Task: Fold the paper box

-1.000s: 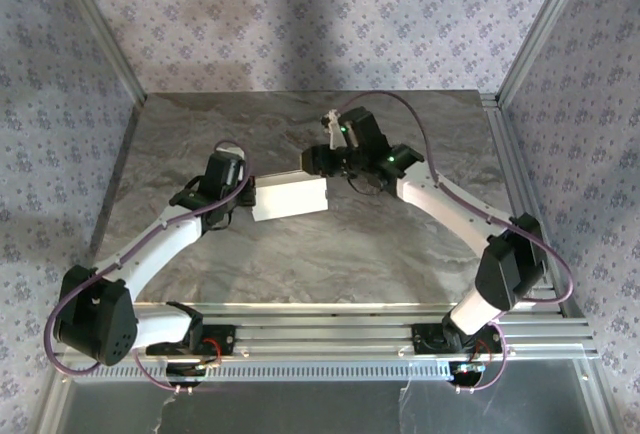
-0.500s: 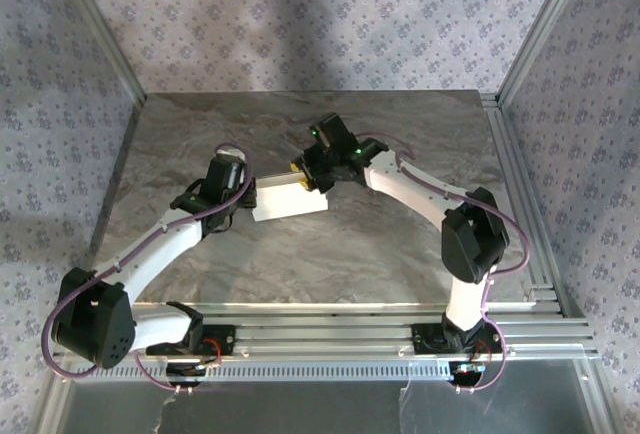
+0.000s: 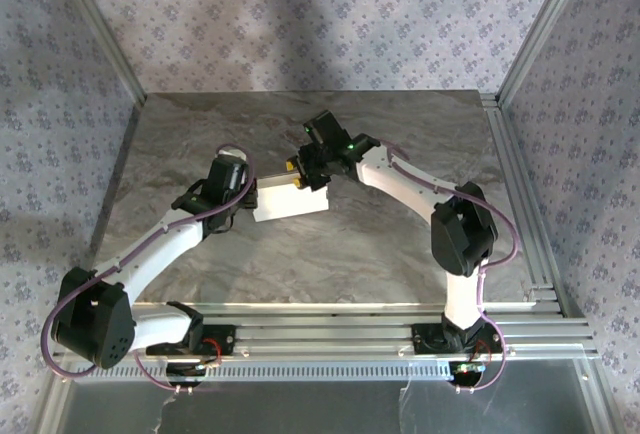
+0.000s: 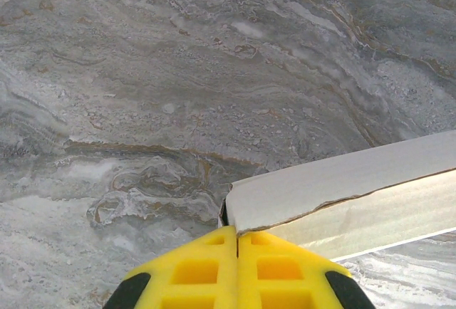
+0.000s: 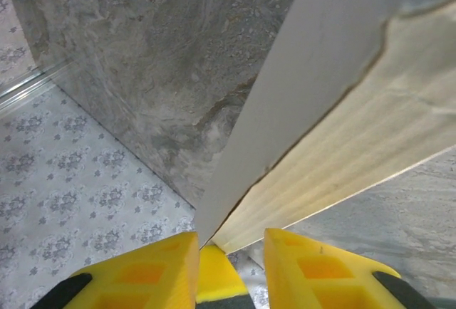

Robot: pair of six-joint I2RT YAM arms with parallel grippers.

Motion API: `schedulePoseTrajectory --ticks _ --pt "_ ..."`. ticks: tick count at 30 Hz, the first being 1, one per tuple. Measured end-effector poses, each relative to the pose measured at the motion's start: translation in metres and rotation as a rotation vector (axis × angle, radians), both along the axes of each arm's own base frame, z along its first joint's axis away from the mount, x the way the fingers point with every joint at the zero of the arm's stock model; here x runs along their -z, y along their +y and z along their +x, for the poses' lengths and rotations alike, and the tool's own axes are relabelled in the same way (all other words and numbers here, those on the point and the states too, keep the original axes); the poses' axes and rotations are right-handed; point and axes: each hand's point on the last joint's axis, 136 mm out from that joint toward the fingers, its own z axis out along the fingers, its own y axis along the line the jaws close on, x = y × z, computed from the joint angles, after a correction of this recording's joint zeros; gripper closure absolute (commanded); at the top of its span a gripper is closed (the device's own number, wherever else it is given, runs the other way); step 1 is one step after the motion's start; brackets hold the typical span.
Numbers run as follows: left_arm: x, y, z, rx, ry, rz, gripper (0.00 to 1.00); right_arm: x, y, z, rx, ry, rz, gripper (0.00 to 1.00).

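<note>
While a flap-closing step seems in hand, the paper box (image 3: pixel 290 200) is held on the worktop (image 3: pixel 350 254), left corner pinched in the shut left claw (image 4: pixel 237 236), middle of the far long edge straddled by the narrowly parted right claw (image 5: pixel 231 241); a firm pinch there is needed next.

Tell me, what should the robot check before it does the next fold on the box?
1. Left gripper pinching a corner of the paper box: ok, its fingers are closed there.
2. Box edge between the fingers of the right gripper: ok.
3. Right gripper clamped on that edge: not ok, gaps show beside the cardboard.
4. Long flap tucked in along the seam: cannot tell.
5. Box lying flat on the table: cannot tell.
</note>
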Motion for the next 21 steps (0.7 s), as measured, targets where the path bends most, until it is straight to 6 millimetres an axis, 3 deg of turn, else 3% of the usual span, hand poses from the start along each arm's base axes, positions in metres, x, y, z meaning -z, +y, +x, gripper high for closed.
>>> schedulePoseTrajectory --ticks 21 --pt "-0.0001 -0.0019 -0.0016 0.001 -0.004 0.016 1.00 0.0037 0.0007 0.0036 0.010 0.007 0.006 0.87"
